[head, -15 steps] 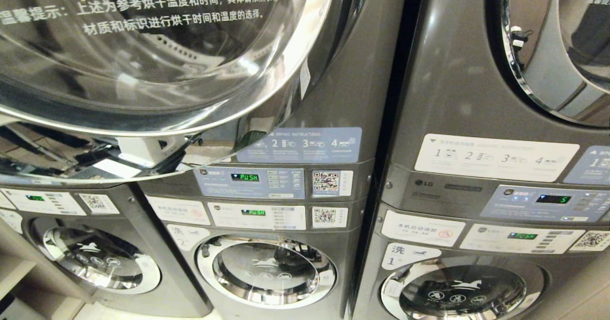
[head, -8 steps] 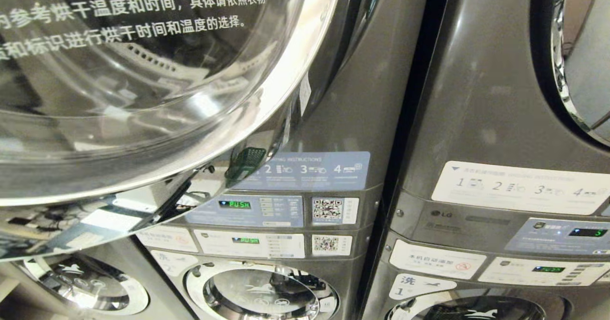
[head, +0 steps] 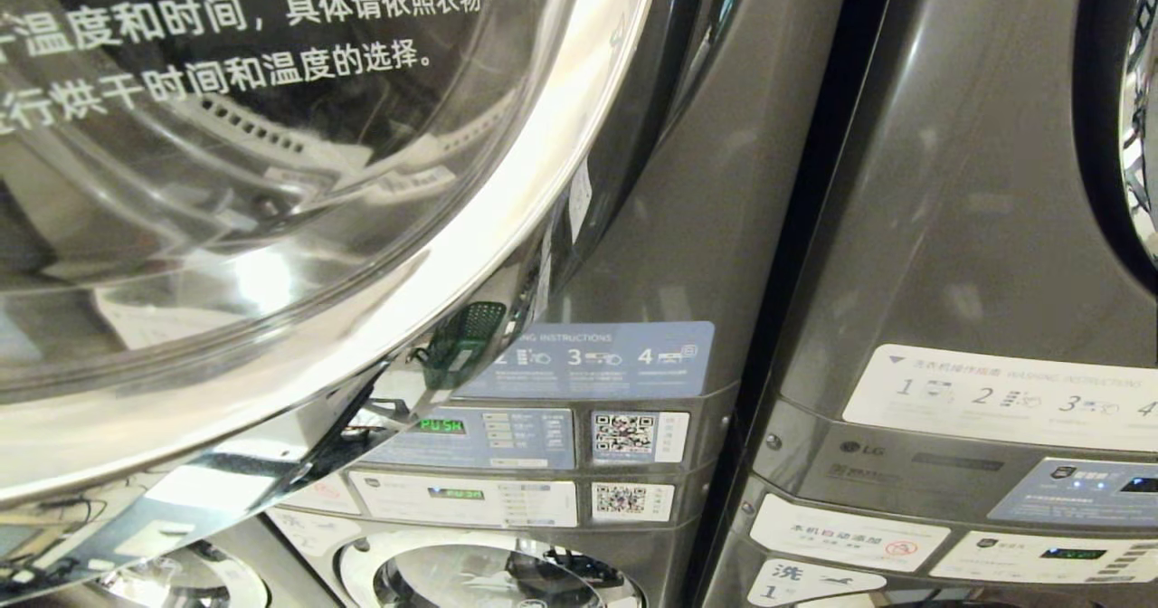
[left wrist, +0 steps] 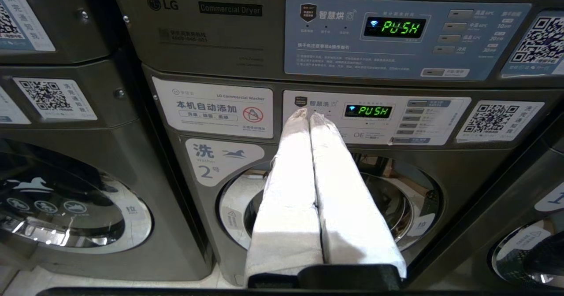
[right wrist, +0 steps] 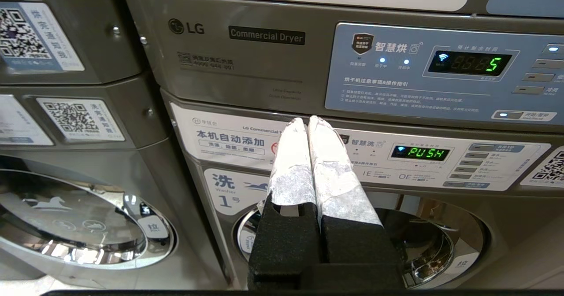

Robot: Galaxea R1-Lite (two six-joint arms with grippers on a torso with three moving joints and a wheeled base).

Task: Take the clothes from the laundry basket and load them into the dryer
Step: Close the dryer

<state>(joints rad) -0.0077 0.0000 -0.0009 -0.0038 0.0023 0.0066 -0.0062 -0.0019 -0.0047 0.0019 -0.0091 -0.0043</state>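
With no clothes or laundry basket showing, loading is apparently not yet beginning: both the left gripper (left wrist: pixel 307 116) and right gripper (right wrist: pixel 306 122) are hanging pressed together and empty before the stacked machines, the dryer door (head: pixel 271 228) standing open.

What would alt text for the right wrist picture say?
The right end effector, white-wrapped fingers pressed shut and holding nothing, points at a grey LG commercial dryer stacked over a washer. The dryer's display shows a green 5; the washer's display below reads PUSH.
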